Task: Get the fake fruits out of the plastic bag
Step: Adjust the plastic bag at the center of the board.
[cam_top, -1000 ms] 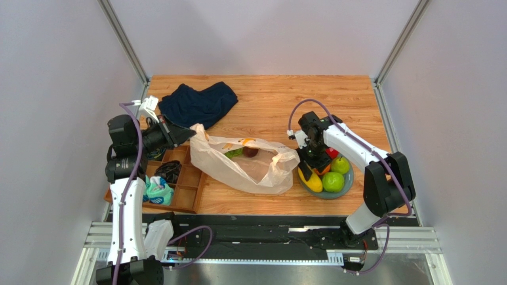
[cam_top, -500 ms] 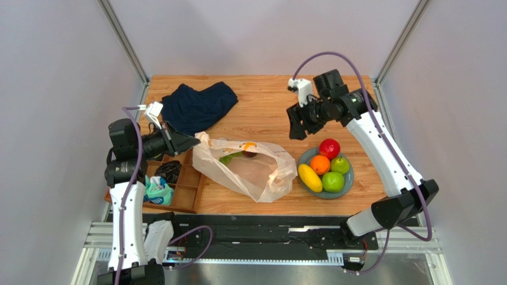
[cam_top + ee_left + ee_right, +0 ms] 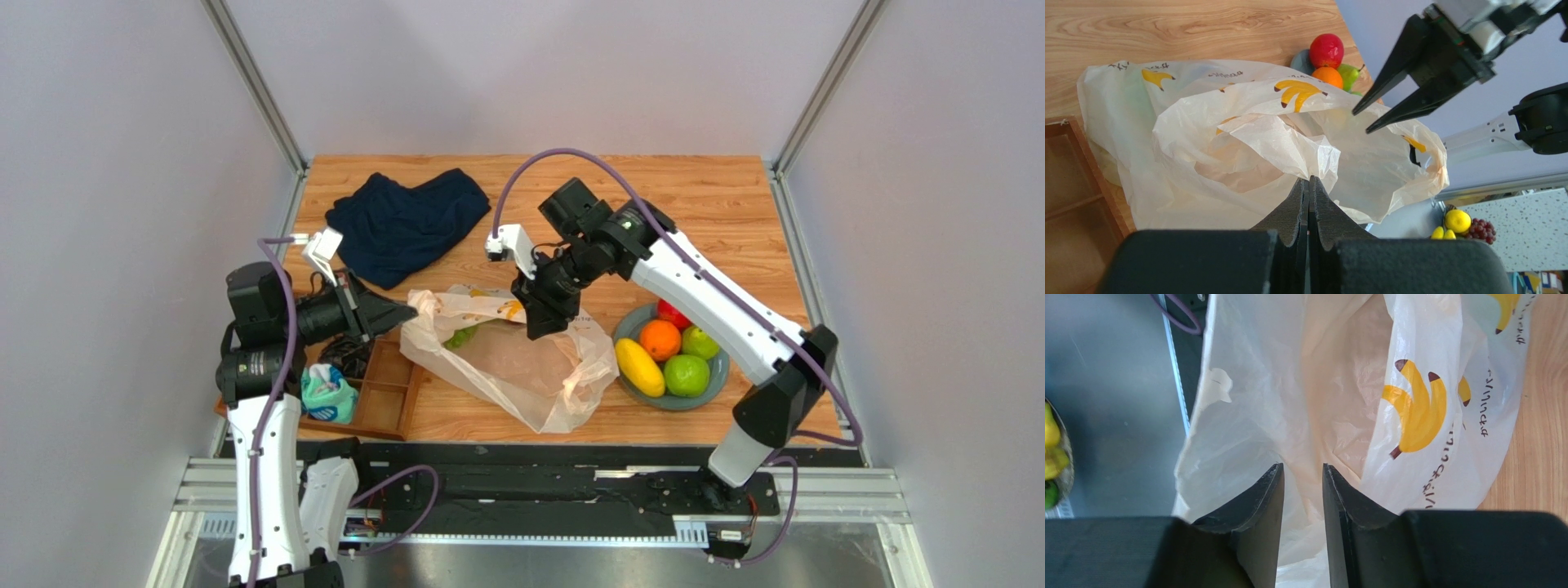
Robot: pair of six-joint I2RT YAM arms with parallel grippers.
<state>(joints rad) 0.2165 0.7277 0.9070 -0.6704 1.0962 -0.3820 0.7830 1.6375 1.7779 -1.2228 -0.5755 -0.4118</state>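
Observation:
The plastic bag [image 3: 521, 361] lies crumpled mid-table, cream-white with yellow banana prints [image 3: 1419, 410]. My left gripper [image 3: 407, 316] is shut on a fold of its left rim [image 3: 1309, 179]. A green fake fruit [image 3: 461, 335] shows through the film near that rim. My right gripper [image 3: 541, 321] hangs over the bag's mouth, its jaws a little apart with only bag film behind the gap [image 3: 1301, 468]. It also appears from the left wrist [image 3: 1360, 122]. A red apple [image 3: 670, 314], orange [image 3: 660, 339], banana [image 3: 638, 368] and green apples [image 3: 687, 375] lie on the grey plate [image 3: 672, 404].
A dark navy cloth [image 3: 405, 214] lies at the back left. The wooden compartment tray [image 3: 380, 392] at the left edge holds rolled teal socks [image 3: 326, 392] and a black item [image 3: 350, 355]. The plate sits right beside the bag.
My right arm rose from the plate, swung back, then came left over the bag's mouth, and its jaws narrowed. The left gripper kept its grip on the bag rim and shifted slightly.

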